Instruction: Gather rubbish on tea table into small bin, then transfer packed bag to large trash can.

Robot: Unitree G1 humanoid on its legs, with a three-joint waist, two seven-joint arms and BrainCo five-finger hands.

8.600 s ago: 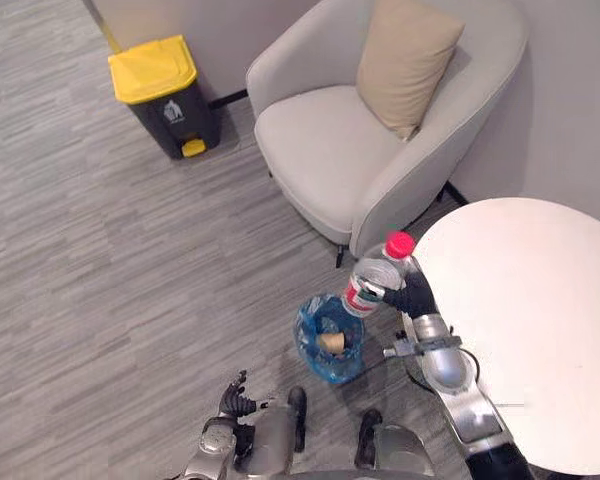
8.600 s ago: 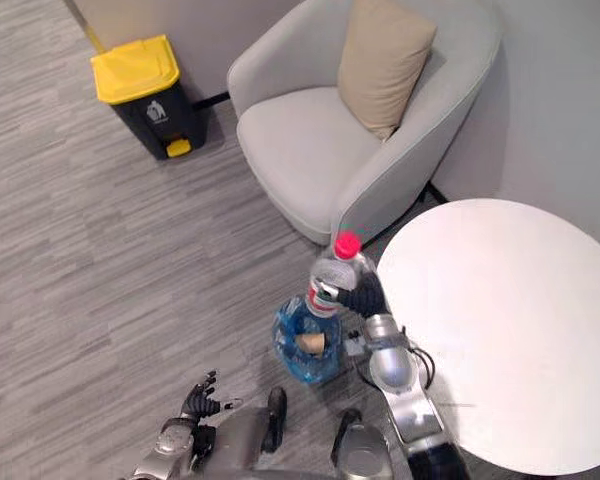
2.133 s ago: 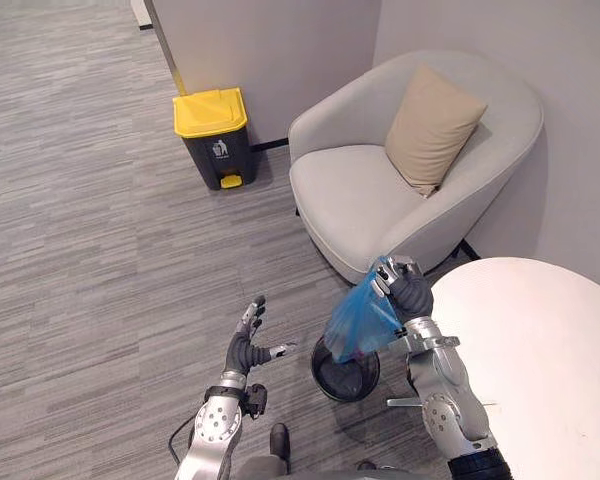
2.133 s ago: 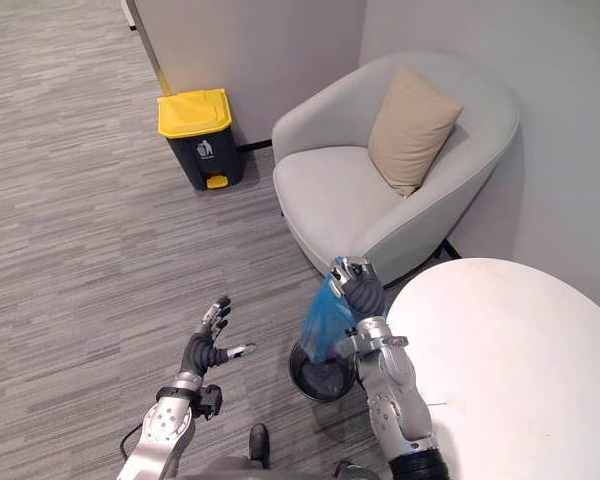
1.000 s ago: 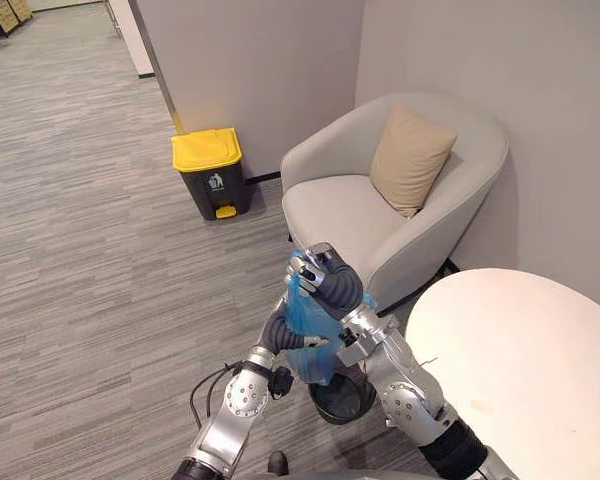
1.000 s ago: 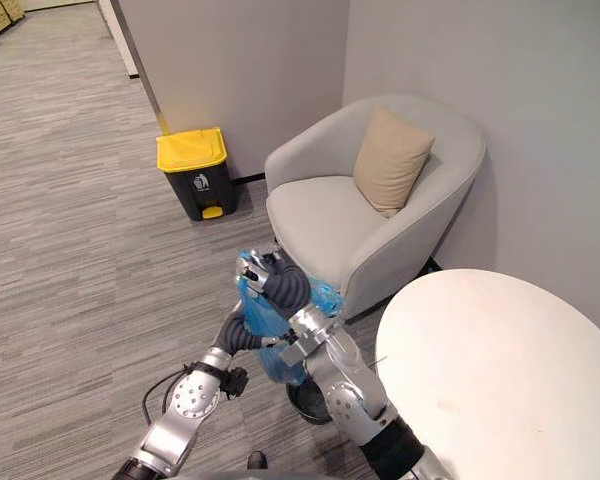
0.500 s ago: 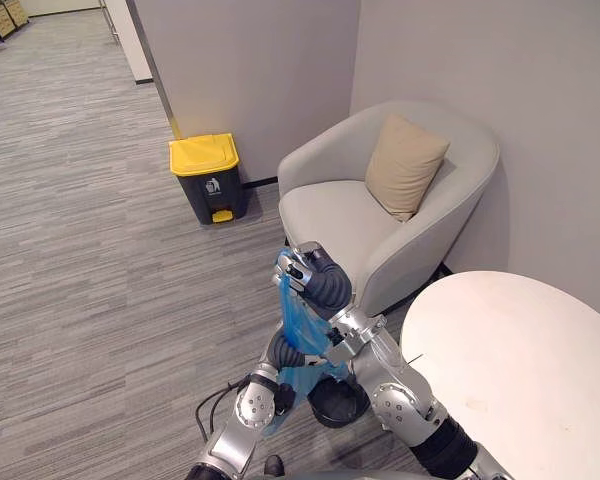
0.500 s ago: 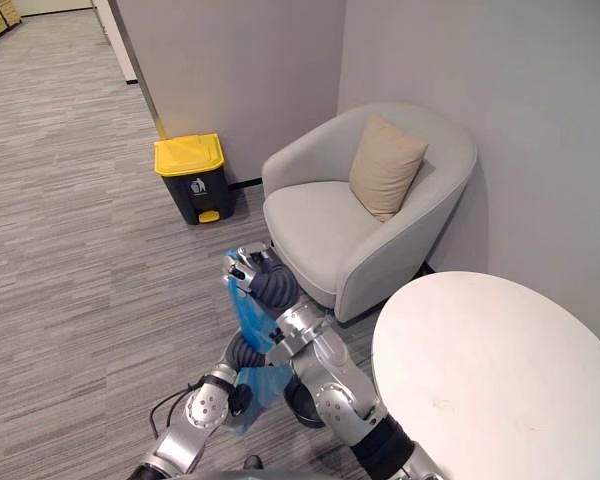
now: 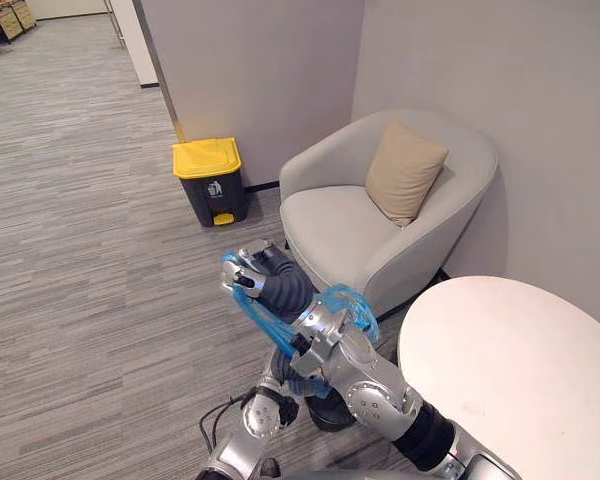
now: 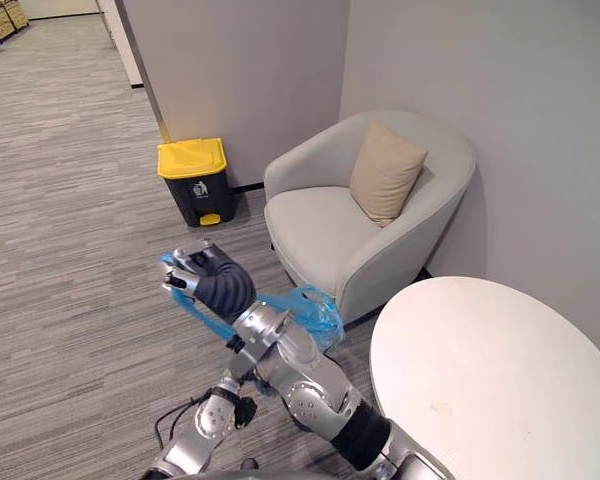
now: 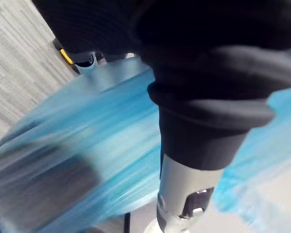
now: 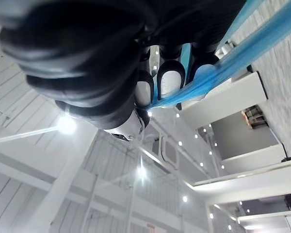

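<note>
— Blue plastic, nipped between curled fingers [image 12: 172, 82], see it? That right hand [image 9: 256, 277] is clamped tight on the bag [image 10: 302, 306].

— I see it. Half a second back that hand was nearer the armchair [image 9: 352, 225], and the bag dangled under it in a strip. Now the hand has swung over to the robot's left. The plastic is drawn out into a thin strand running from the fingers back along the forearm [image 9: 352, 372], and the loose part is bunched beside it.

— And the left hand [image 9: 276, 366]?

— Tucked under that forearm, low down where the strand leads. Its fingers are open. From its own wrist I make out little but a blur of blue.

— So where does that leave the bag?

— Held up in the air in front of the armchair, between the large trash can [image 9: 208, 180] and the tea table [image 9: 525, 375]. Can, chair and table sit just where they were.

— Count it up for me.

— One bag. Two trash cans, one dark with a yellow lid, one small and black. One armchair, with one tan cushion [image 9: 405, 170] leaning in it. One round white table, on the robot's right. Two hands, close together.
</note>
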